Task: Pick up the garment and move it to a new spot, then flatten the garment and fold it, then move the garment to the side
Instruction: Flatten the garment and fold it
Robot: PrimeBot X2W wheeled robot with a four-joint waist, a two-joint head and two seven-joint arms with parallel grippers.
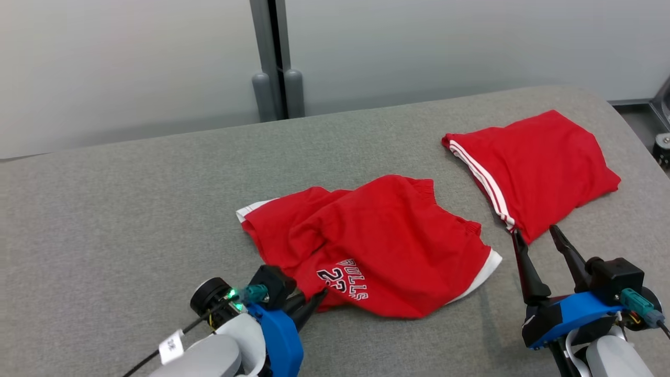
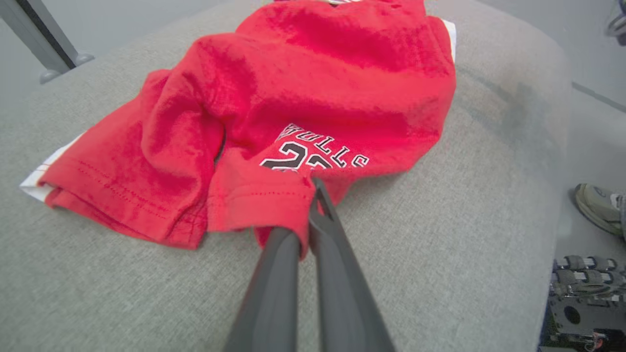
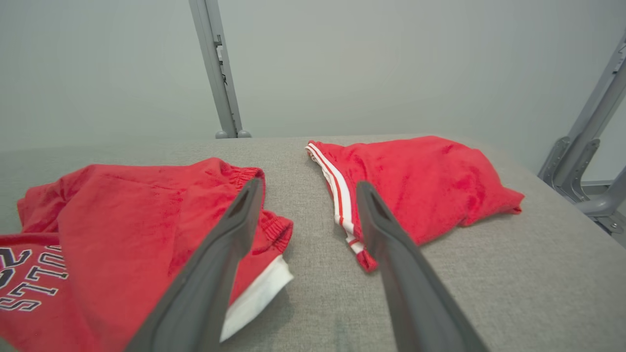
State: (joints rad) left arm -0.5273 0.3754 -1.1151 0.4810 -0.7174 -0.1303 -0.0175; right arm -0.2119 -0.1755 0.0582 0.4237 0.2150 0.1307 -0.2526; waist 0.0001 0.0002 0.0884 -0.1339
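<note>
Surface: grey fabric-covered desk with a rounded far right corner. Pale wall panels behind it, with a grey upright post at the seam between them.

Left gripper: low at the near left, tilted toward the centre. The jaws are closed on the near hem of the crumpled red fleece shorts. In the left wrist view the two dark fingers lie almost together with a fold of hem pinched between them; one finger runs under the cloth.

Crumpled red fleece shorts: mid-desk, lying on the surface, bunched and creased. White trim shows at the left and right edges, and the elastic waistband is on the far side. The "BULLS" lettering and a number sit close to the pinched hem, sideways in the head view.

Folded red garment with white side stripes: far right of the desk, flat and compact, apart from the shorts with bare desk between them.

Right gripper: near right, jaws spread wide and holding nothing. Its tips straddle the near corner of the folded garment; I cannot tell whether they touch it.

Off the desk edge, in the left wrist view: a pale shoe on the floor.
</note>
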